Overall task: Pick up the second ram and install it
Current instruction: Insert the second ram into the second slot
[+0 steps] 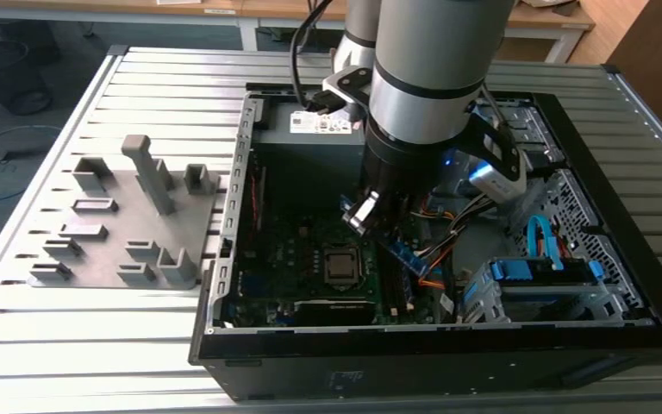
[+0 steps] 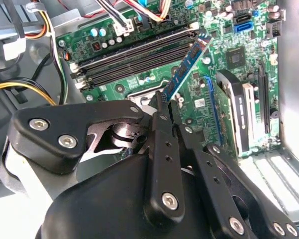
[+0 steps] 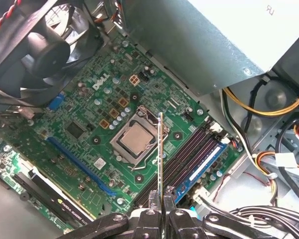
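Held the second ram (image 3: 160, 149) near its middle in the tool (image 3: 161, 198), fingers clamped on it. Hung inside the open computer case (image 1: 423, 366), edge-on above the motherboard (image 3: 89, 124), over the memory slots (image 3: 187, 152) beside the CPU socket (image 3: 134, 139). Seemingly not in a slot yet. Sat angled across the slot line. Probably best squared to an empty slot next to the seated blue stick (image 3: 202, 172), kept upright, pressed evenly.

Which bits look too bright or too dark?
Exterior view: the motherboard lies in shade under the arm. Second wrist view: the case wall glares pale. First wrist view: the metal box looks washed out, while the ram in the pincer is well lit.
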Tool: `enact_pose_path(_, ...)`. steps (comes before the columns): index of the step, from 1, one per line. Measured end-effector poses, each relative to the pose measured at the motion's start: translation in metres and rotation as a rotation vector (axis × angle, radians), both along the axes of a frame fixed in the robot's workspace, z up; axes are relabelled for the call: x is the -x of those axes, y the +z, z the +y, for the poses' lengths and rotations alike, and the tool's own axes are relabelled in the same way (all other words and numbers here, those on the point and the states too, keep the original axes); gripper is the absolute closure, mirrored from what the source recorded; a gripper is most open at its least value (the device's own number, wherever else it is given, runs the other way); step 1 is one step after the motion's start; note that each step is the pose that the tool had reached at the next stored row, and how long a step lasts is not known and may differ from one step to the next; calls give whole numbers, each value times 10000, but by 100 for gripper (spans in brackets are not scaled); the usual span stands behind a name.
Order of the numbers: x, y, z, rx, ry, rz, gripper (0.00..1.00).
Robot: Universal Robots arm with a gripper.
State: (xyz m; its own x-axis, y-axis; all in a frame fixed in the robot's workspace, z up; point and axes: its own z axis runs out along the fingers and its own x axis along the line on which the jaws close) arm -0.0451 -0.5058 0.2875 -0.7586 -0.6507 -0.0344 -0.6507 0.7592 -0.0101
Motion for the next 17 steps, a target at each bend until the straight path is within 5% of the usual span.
enact_pose_path(17,0,-2,0,2,-782,0,86)
